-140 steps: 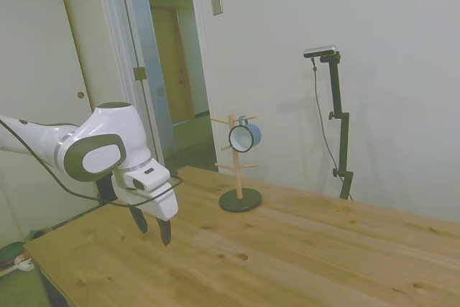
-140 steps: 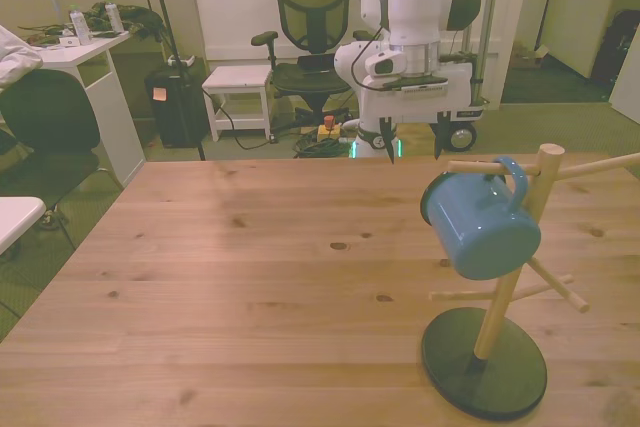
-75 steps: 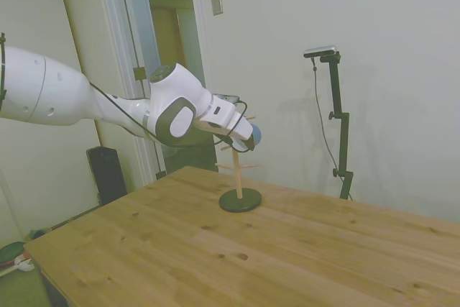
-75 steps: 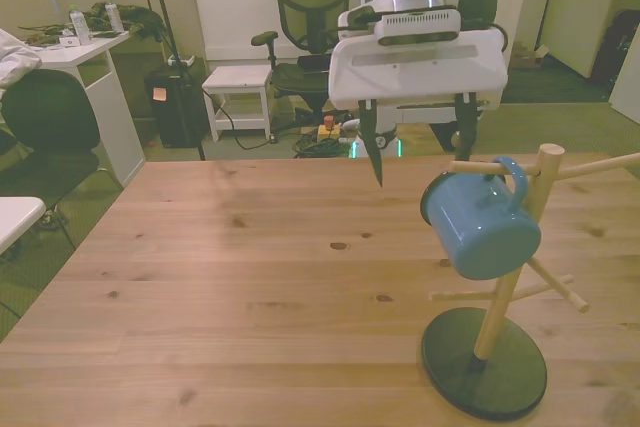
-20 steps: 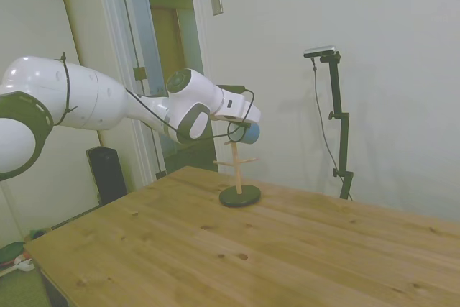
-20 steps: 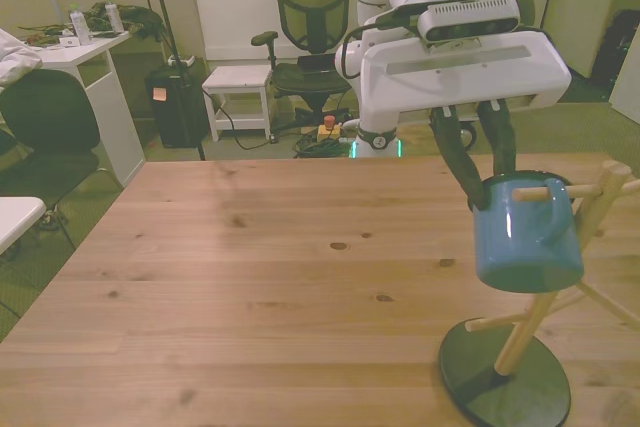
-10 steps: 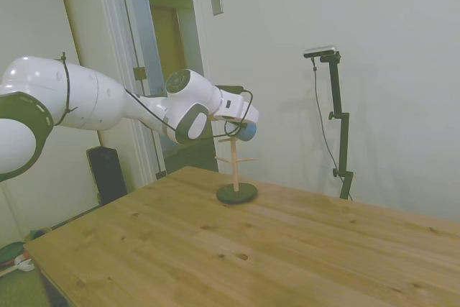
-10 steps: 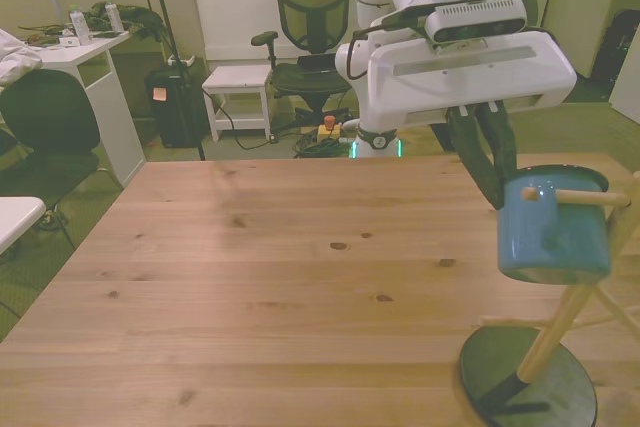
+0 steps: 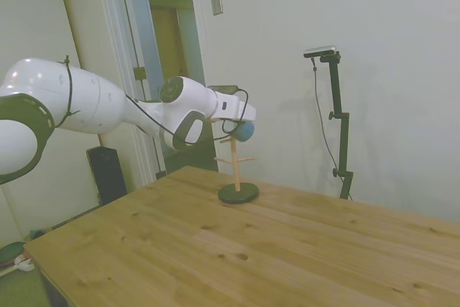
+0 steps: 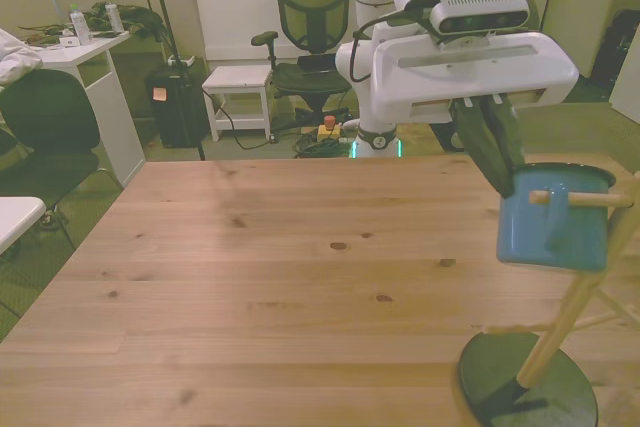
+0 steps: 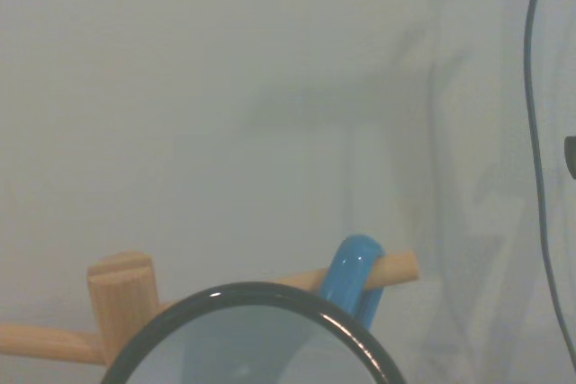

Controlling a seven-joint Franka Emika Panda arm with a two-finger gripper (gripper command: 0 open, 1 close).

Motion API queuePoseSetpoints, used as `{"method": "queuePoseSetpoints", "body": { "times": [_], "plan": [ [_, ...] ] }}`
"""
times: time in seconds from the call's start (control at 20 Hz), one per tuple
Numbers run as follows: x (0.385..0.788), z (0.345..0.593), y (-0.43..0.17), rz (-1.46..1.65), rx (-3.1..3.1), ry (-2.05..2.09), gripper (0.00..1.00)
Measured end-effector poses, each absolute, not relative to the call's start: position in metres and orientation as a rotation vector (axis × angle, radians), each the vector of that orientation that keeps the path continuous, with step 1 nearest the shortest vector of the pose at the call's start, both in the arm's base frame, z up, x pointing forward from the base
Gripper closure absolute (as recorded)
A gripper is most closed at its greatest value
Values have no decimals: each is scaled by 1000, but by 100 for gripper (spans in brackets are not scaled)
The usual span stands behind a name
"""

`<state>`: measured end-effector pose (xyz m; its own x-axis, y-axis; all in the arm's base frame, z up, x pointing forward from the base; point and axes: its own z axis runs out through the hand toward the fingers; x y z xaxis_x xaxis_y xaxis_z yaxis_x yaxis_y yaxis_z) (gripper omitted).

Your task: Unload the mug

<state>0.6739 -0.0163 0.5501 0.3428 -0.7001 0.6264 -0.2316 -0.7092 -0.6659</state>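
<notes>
Though hidden sideways, the mug's (image 11: 247, 339) handle (image 11: 353, 278) visibly straddles a peg (image 11: 391, 268).

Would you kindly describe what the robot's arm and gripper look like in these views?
The arm has glossy white rounded shells with dark grey joint inserts, and a thin black cable runs along it. The gripper has a broad white boxy body with dark jaws; a grey camera bar sits above.

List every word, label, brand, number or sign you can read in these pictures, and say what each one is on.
None can be read.
The mug is plain blue, with no print showing in any view.
The wooden rack and the table carry no marks.
The orange tag on the dark bin in the front view is too small to read.
The bottles on the white desk are too small and blurred to read.
</notes>
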Motion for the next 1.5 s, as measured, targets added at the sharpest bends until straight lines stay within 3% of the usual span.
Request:
{"method": "queuePoseSetpoints", "body": {
  "times": [1.15,1.5],
  "plan": [
    [655,571,-76,-1306,-1992,910,100],
    [641,560,-89,-1216,-2050,916,100]
  ]
}}
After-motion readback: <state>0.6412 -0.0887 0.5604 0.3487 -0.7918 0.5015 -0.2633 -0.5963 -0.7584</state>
